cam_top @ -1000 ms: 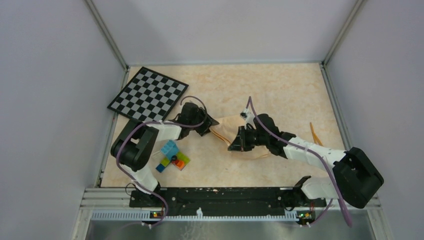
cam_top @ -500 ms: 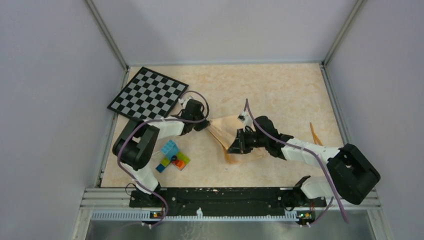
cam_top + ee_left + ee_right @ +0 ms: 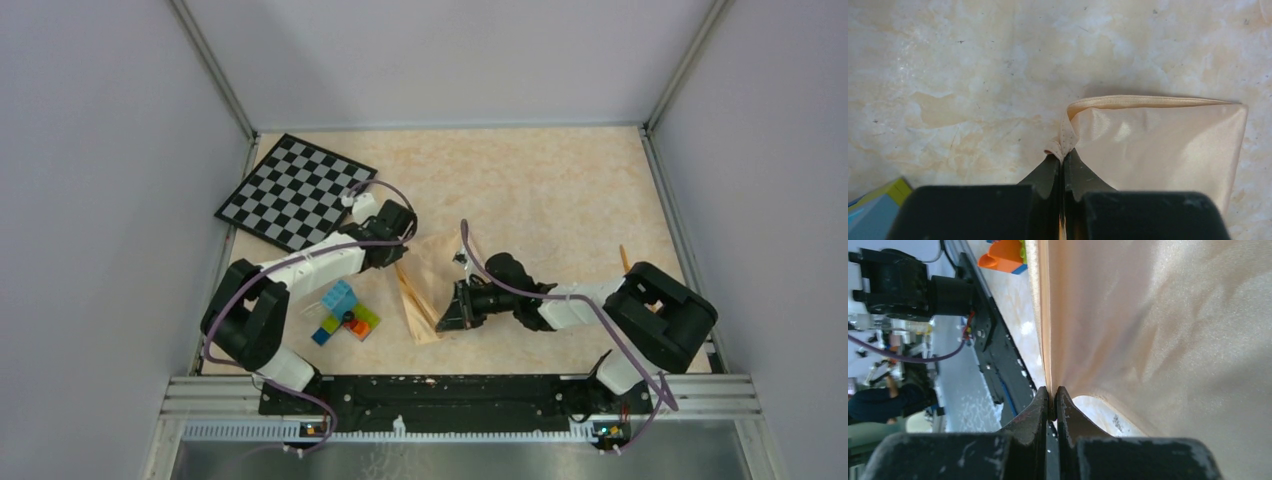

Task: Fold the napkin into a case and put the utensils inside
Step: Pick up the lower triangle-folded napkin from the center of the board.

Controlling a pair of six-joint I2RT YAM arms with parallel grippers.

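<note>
Marbled beige tabletop (image 3: 560,190) has the peach napkin (image 3: 424,282) near its middle, stretched between the left gripper (image 3: 402,250), pinched tight on the far corner, and the right gripper (image 3: 446,312), clamped on the near edge, presumably to fold it over.

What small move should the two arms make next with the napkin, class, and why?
Probably lower both grippers together, so that the napkin settles flat on the table. The left gripper has its jaws shut on a bunched corner and the right gripper has its jaws shut on an edge. The cloth stands up between them and is not yet a flat case.
</note>
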